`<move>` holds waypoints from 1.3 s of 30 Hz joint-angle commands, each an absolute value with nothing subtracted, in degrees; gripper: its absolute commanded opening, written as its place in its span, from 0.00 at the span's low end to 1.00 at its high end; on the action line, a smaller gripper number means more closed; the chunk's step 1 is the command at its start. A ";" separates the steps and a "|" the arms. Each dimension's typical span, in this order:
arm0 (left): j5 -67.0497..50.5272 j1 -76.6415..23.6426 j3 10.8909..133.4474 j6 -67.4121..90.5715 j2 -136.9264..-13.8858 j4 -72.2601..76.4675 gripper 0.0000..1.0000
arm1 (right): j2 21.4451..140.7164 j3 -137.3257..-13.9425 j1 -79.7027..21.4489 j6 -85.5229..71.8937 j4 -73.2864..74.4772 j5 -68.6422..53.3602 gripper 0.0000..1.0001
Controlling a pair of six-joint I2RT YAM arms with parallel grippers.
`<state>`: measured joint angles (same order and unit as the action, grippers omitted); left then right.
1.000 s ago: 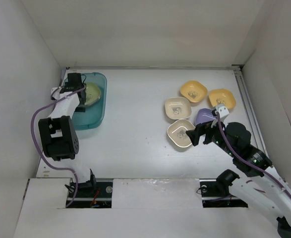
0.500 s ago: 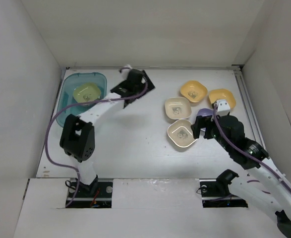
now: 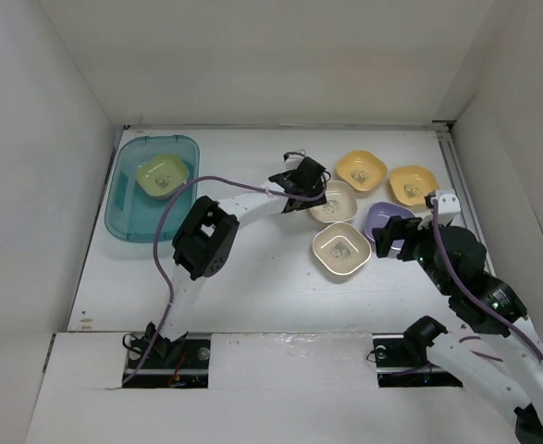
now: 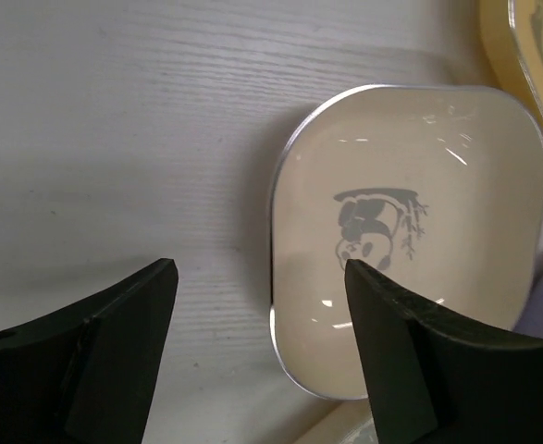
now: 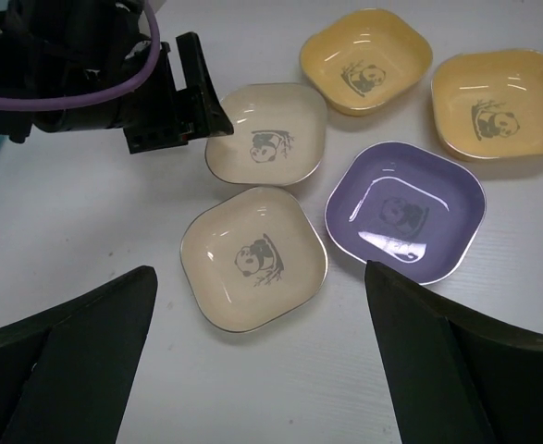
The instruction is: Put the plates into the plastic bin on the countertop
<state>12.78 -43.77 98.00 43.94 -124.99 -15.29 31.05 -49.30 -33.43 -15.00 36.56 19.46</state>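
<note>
Right now we are holding our left claw (image 4: 260, 270) low over the far cream plate (image 4: 410, 231), jaws apart and clamping nothing. One finger (image 4: 419, 370) is hanging over the plate's bowl and the other over bare countertop (image 4: 114, 111), so one rim of the plate is lying between them. Whether either finger is touching the plate we cannot tell. Our left arm (image 3: 243, 205) is stretching from the near left across to the middle of the countertop.

Our right claw (image 5: 259, 268) is hovering higher, jaws wide apart and empty, looking down on the near cream plate (image 5: 252, 264) and the purple plate (image 5: 405, 211).

Five plates are sitting close together on the right half of the countertop, all outside the bin (image 3: 146, 227). The near cream plate is lying just nearer than the far cream one, and the purple plate is sitting just right of both. Farther back we are seeing the left yellow plate (image 5: 365, 60), just beyond and right of the far cream plate. The right yellow plate (image 5: 498, 102) is sitting just beyond and right of the purple one. Every one of them is sitting upright and showing a dark panda print (image 5: 269, 143) at its centre.

The bin is resting at the far left of the countertop, beside the left wall (image 3: 40, 185) and well apart from that group. The green plate (image 3: 163, 174) is lying inside it, in its far half, upright.
</note>
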 commanded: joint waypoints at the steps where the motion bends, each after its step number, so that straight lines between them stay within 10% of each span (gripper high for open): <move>1: 18.62 -43.42 101.42 45.18 -125.85 -20.03 0.66 | 29.88 -49.31 -33.22 -15.29 36.65 18.72 1.00; 7: 20.92 -42.89 103.62 45.70 -128.50 -22.68 0.45 | 29.88 -50.36 -33.22 -14.77 37.18 18.72 1.00; 11: 21.88 -40.35 102.93 46.58 -128.33 -23.28 0.00 | 28.83 -50.36 -33.22 -14.77 37.18 18.72 1.00; 25: 16.71 -11.01 82.88 45.79 -95.90 -18.64 0.00 | 29.70 -47.82 -33.22 -13.71 33.49 15.65 1.00; 39: 9.39 9.04 88.24 42.45 -104.59 -24.42 0.00 | 33.66 -46.14 -33.22 -10.99 28.92 12.48 1.00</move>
